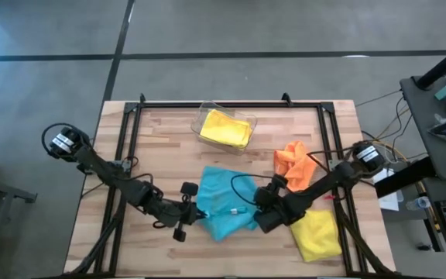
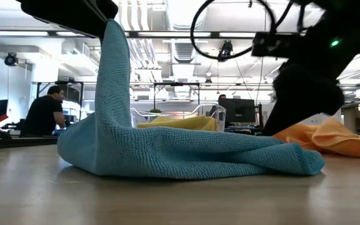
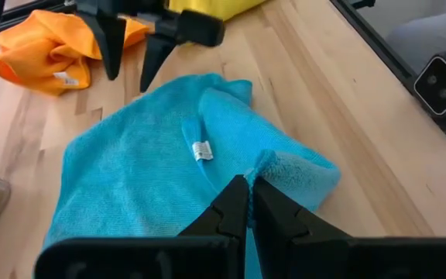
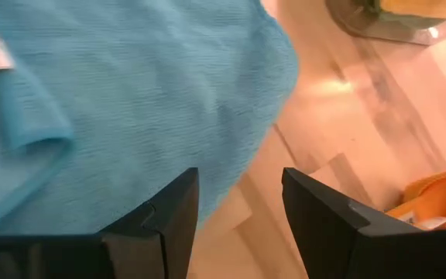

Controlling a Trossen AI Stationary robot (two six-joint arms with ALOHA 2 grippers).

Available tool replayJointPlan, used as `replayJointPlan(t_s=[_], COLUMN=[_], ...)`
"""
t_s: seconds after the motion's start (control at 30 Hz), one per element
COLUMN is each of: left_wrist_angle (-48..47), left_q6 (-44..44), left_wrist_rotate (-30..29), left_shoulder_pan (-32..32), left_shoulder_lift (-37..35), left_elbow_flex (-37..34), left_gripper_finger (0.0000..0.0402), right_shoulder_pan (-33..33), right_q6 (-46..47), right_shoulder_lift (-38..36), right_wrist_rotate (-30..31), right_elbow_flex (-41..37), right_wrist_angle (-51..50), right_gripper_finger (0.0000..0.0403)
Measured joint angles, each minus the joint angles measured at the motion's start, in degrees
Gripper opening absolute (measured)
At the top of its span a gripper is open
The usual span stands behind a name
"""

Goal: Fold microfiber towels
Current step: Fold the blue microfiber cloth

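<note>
We are in an open lab or office workspace: the low view shows exposed ceiling ducts (image 2: 161, 50), strip lights, desks with monitors (image 2: 239, 114) at 12 o'clock, and a seated person (image 2: 44, 112) at 10 o'clock beyond our wooden table (image 2: 180, 200).

Blue towel (image 1: 227, 203) (rumpled) between both arms, yellow towel (image 1: 319, 235) nearby
</note>
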Motion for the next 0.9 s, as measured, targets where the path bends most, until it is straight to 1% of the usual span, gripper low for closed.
replayJointPlan(t_s=[0.2,0.33,0.37,0.43,0.5,0.6,0.67,0.73,0.83,0.9], left_wrist_angle=[0.0,0.1,0.1,0.3,0.5,0.9,1.3,1.6,1.8,2.3], left_q6=[-0.1,-0.1,-0.1,-0.1,-0.1,-0.1,-0.1,-0.1,-0.1,-0.1], left_wrist_rotate=[0.0,0.1,0.1,0.1,0.1,0.2,0.2,0.2,0.3,0.3], left_shoulder_pan=[0.0,0.0,0.0,0.1,0.2,0.4,0.5,0.5,0.5,0.5], left_shoulder_lift=[0.0,0.0,0.0,0.0,0.0,0.0,0.0,0.0,0.0,0.2], left_elbow_flex=[0.0,0.0,0.0,0.0,0.0,-0.1,-0.1,-0.1,-0.1,-0.1], left_gripper_finger=[0.0000,0.0000,0.0000,0.0000,0.0000,0.0000,0.0000,0.0000,0.0000,0.0000], right_shoulder_pan=[6.3,9.7,10.4,11.0,11.2,10.9,10.1,9.2,7.4,6.3], right_q6=[4.4,7.2,7.3,5.1,0.8,-8.6,-15.4,-20.2,-22.7,-22.6], right_shoulder_lift=[-4.7,-9.4,-10.5,-12.2,-13.2,-13.4,-12.7,-12.0,-10.8,-10.2], right_wrist_rotate=[3.7,10.3,11.8,12.3,11.4,7.9,3.3,-2.0,-4.7,-4.8], right_elbow_flex=[-2.3,-4.1,-4.9,-6.5,-8.4,-11.3,-13.5,-15.3,-16.1,-16.2], right_wrist_angle=[0.4,1.3,2.4,7.4,13.5,26.7,36.3,44.4,50.1,49.7], right_gripper_finger=[0.0178,0.0178,0.0178,0.0178,0.0178,0.0178,0.0178,0.0178,0.0178,0.0178])
